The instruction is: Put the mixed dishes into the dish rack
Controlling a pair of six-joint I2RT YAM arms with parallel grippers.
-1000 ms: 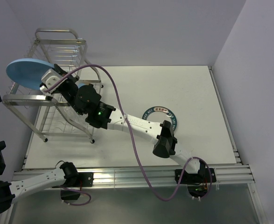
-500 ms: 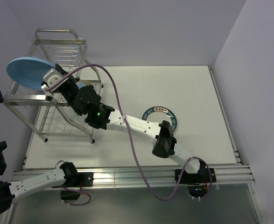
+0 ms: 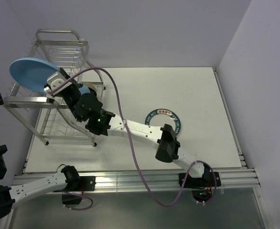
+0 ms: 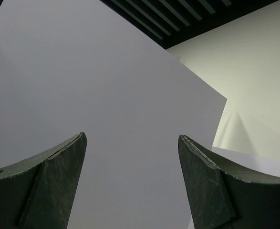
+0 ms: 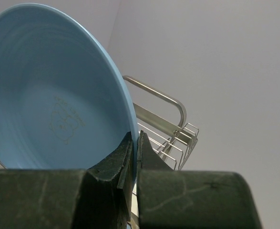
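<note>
My right gripper point(image 3: 54, 86) is shut on the rim of the plain light-blue plate point(image 3: 32, 73), holding it raised over the left side of the dish rack point(image 3: 63, 32). In the right wrist view the fingers pinch the plate point(image 5: 49, 95) at its edge, with the rack's wire tier point(image 5: 164, 98) behind. The white plate with the dark-blue lettered rim point(image 3: 163, 114) lies on the table, partly hidden by the right arm. A small light-blue thing point(image 3: 84, 89) peeks out by the wrist; I cannot tell what it is. My left gripper point(image 4: 131, 138) is open on nothing and faces a plain wall.
The rack stands at the table's far left corner, against the wall. The right arm stretches diagonally across the table point(image 3: 192, 90) from its base at the near edge. The left arm point(image 3: 39, 183) rises from the near left edge.
The right gripper has shifted the blue plate slightly to the right over the rack. The left arm has not moved.
</note>
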